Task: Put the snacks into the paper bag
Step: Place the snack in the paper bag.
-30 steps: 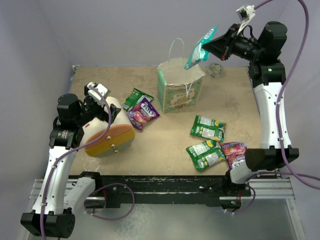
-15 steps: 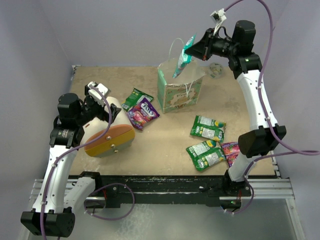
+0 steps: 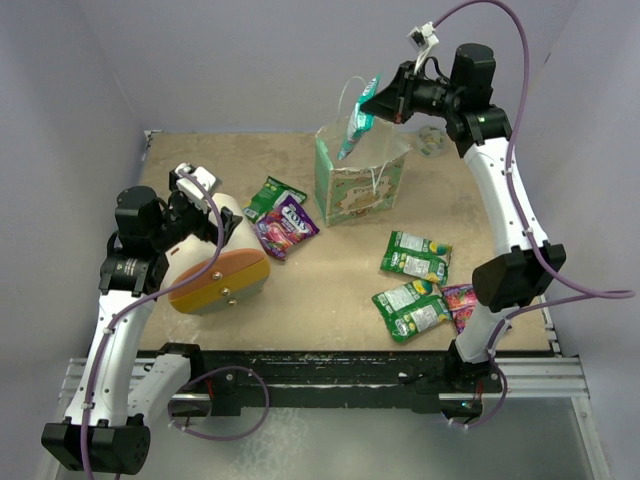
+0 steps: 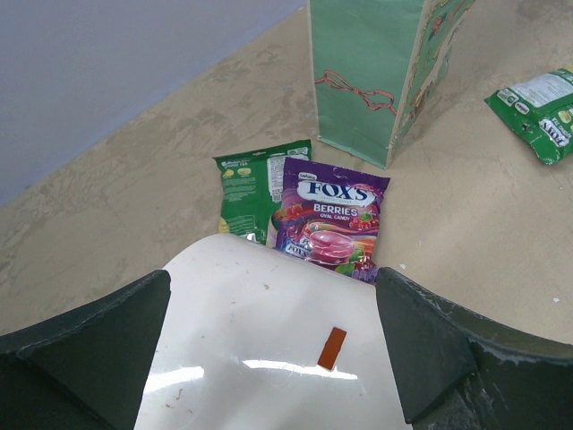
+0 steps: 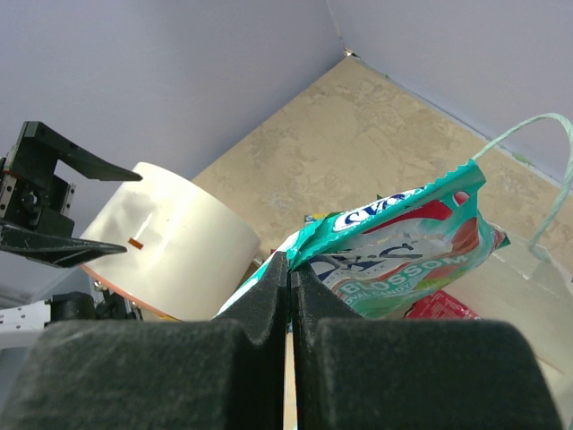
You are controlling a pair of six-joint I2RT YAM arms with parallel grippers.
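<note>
Surface first: wide and beige, with the big cream cylinder at left of frame. The left gripper hovers open above it, squeezing nothing. Upper centre stands the paper bag, thin-walled and probably easy to tip. Over its mouth dangles a teal packet, pinched by its top edge in the clenched right gripper; it looks light, floppy and slick. Green packets lie loose at lower right, and a purple FOXS packet lies left of the bag.

Surface: beige, mottled stone-look, matte. Walls: plain pale lilac on three sides. Aluminium rail along near edge. Lighting even, soft.
</note>
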